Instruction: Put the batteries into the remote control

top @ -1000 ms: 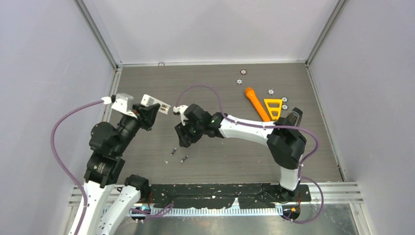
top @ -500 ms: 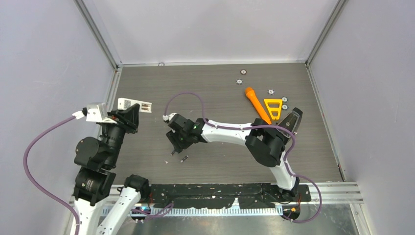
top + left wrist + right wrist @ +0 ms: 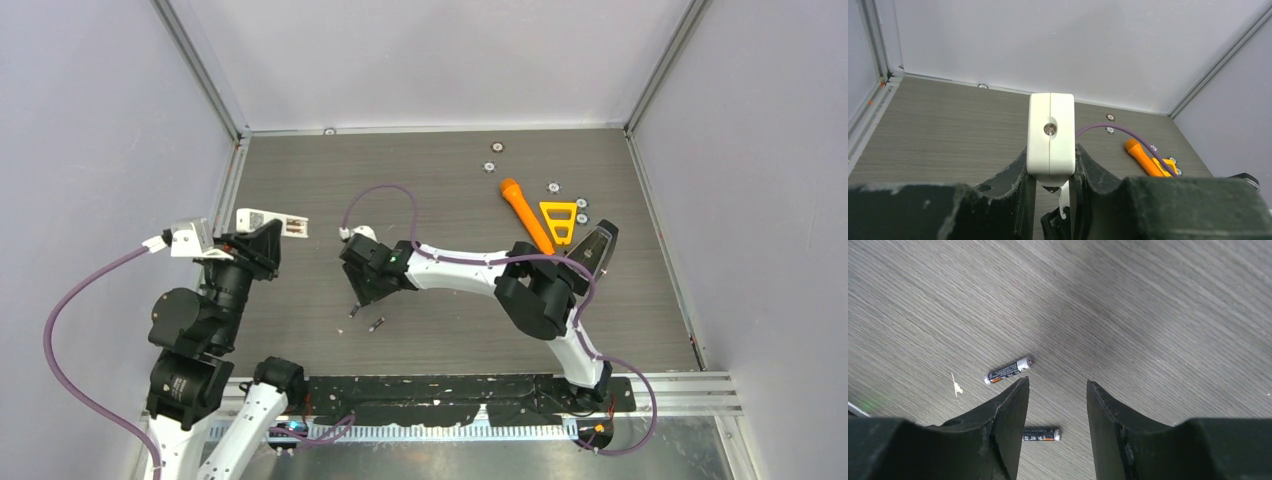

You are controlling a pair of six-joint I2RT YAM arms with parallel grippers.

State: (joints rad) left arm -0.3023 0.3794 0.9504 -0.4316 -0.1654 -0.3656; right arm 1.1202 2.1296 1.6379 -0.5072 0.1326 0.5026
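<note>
Right claw [image 3: 1057, 386] half open, empty, lowered over batteries [image 3: 1008, 371] on table [image 3: 1173, 315], lower centre-left of frame. Left claw [image 3: 1050, 157] clamped on remote [image 3: 1050, 131], withdrawn leftward. Pickup judged imminent; nothing loaded.

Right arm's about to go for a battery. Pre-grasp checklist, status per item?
1. Remote control clamped in left gripper: ok.
2. Right gripper open: ok.
3. Both batteries on the table and in view: ok, far battery and near battery.
4. Batteries apart, not touching: ok.
5. A battery centred between the right fingers: not ok. The near battery is off to one side and partly hidden by a finger; the far battery lies outside the gap.
6. Remote's battery bay open and reachable: cannot tell.
</note>
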